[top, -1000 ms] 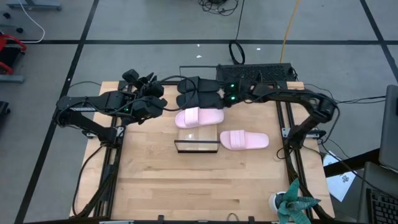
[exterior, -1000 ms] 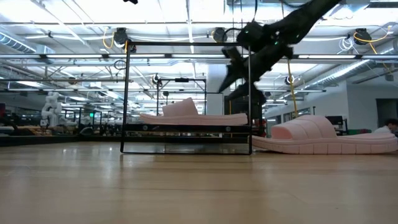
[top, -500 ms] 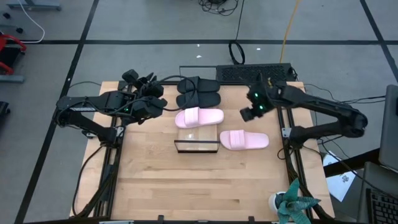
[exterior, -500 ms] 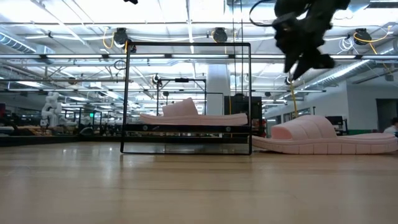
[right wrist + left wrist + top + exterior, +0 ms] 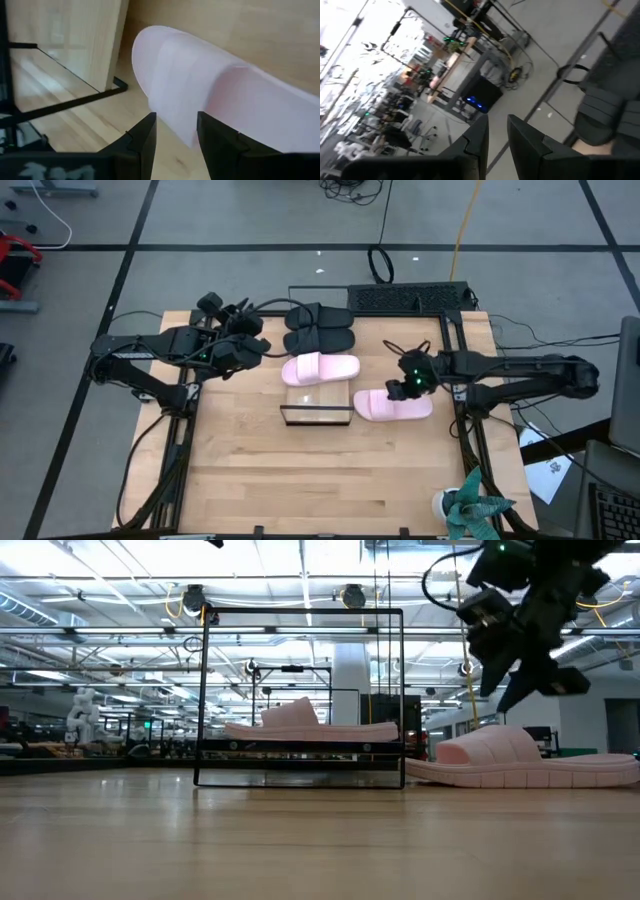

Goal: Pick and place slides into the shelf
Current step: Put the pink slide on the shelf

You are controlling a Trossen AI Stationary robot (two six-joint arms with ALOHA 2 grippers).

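One pink slide [image 5: 320,368] lies on the shelf [image 5: 316,414]; its mate [image 5: 393,405] rests on the tabletop beside it. Having swung away from the black slides [image 5: 318,327], the right gripper [image 5: 407,387] now hovers over that mate, jaws parted and empty, likely the next pick. Left gripper [image 5: 246,348] waits, slightly parted

Large open robotics lab: exposed ceiling trusses [image 5: 120,630], strip lighting, taped concrete floor [image 5: 250,220], other workbenches [image 5: 445,75] behind.
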